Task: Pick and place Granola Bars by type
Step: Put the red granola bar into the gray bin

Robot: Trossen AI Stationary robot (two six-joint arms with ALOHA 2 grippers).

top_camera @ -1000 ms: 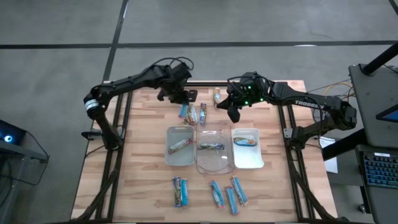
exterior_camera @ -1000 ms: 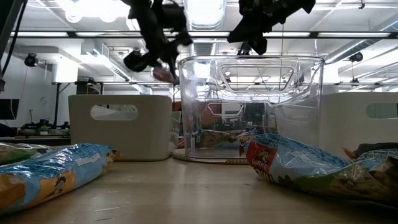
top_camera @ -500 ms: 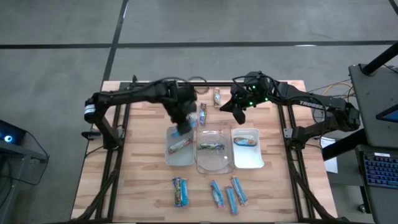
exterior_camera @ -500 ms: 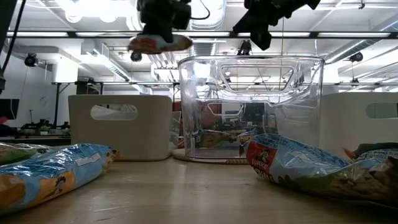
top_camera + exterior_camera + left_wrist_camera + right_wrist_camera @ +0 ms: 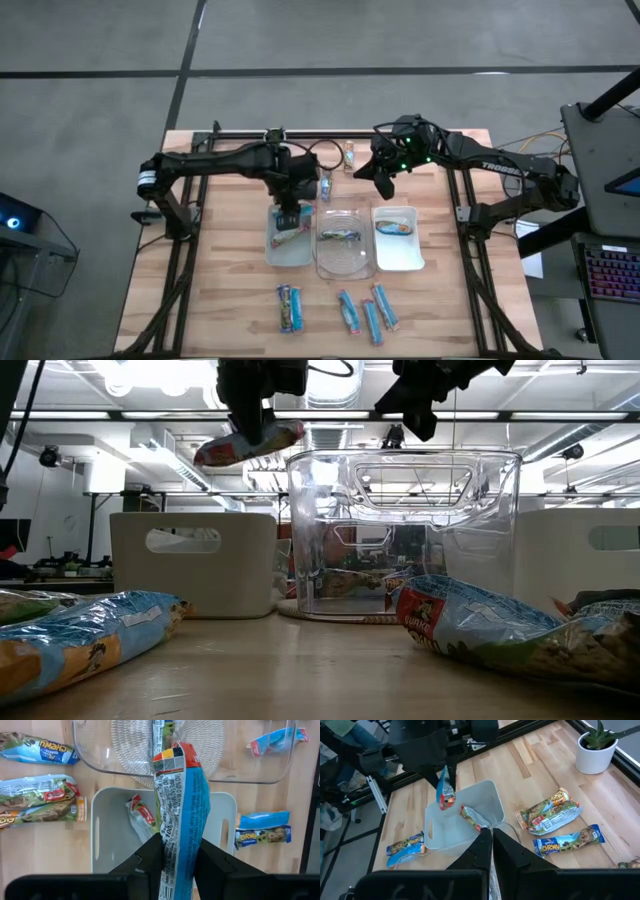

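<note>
My left gripper [image 5: 290, 205] hangs over the left white tray [image 5: 272, 250], shut on a blue granola bar with a red end [image 5: 180, 795]. That bar also shows in the low view [image 5: 248, 445] and the right wrist view [image 5: 445, 790]. One bar [image 5: 142, 817] lies in the tray beneath it. The clear middle tray [image 5: 345, 262] and the right white tray [image 5: 398, 255] each hold one bar. My right gripper [image 5: 378, 182] is shut on nothing, in the air over the table's far right part. My left gripper pinches the blue bar between its two fingers [image 5: 150, 857], near one end of the wrapper [image 5: 176, 847]. The fingers come from above, slanting down, and lie across the bar's width. The bar reaches out past the fingertips, tilted, lifted clear above the left tray.
Several bars lie loose near the table's near edge [image 5: 289, 307] [image 5: 372, 318]. Others lie toward the far edge [image 5: 349, 155] [image 5: 326, 184]. A white pot with a green plant [image 5: 594, 750] stands at the far side, and a woven mat lies under the clear tray [image 5: 165, 750].
My left gripper has carried the blue bar from the table's far side toward the near edge, to a place over the left tray. Its wrist has rolled on the way, turning the bar about. The bar has stayed clear of the table.
</note>
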